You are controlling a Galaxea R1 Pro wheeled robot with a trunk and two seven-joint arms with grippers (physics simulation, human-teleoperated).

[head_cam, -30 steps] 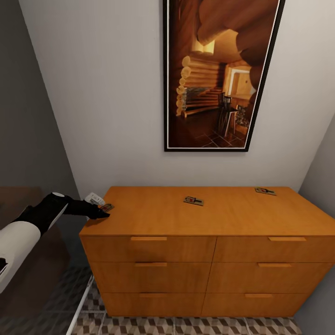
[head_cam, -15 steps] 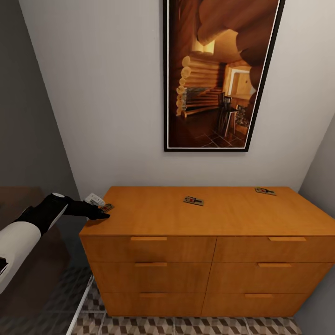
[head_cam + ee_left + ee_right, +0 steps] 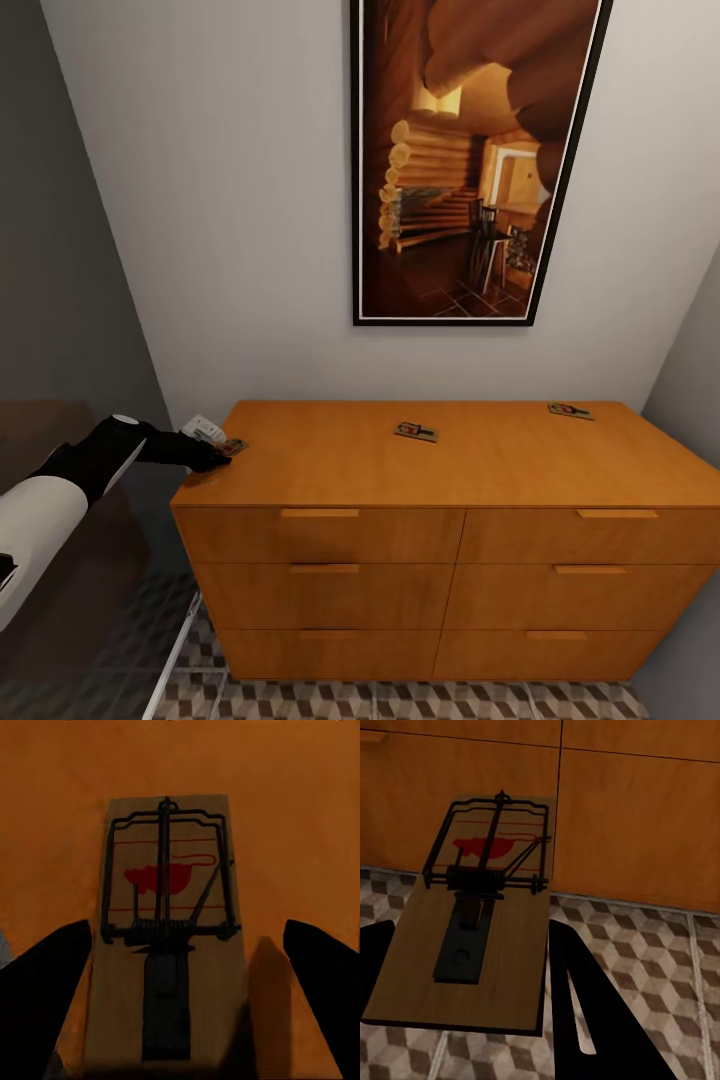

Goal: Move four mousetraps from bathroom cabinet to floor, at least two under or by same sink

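Hard to make out in the head view: the left hand [image 3: 222,455], a dark shape at the cabinet [image 3: 450,470] top's left corner, hiding most of the mousetrap [image 3: 234,446] beneath it; up close, fingers [image 3: 45,982] spread wide on either side of that trap [image 3: 169,922], which lies flat on the orange top, not gripped. Four traps counted: this one, one mid-top [image 3: 415,431], one at the far right corner [image 3: 569,410], and one [image 3: 480,922] clamped in the right hand [image 3: 472,1012] above the bathroom floor [image 3: 652,967]. Compared with a second ago, left hand barely shifted at the corner trap.
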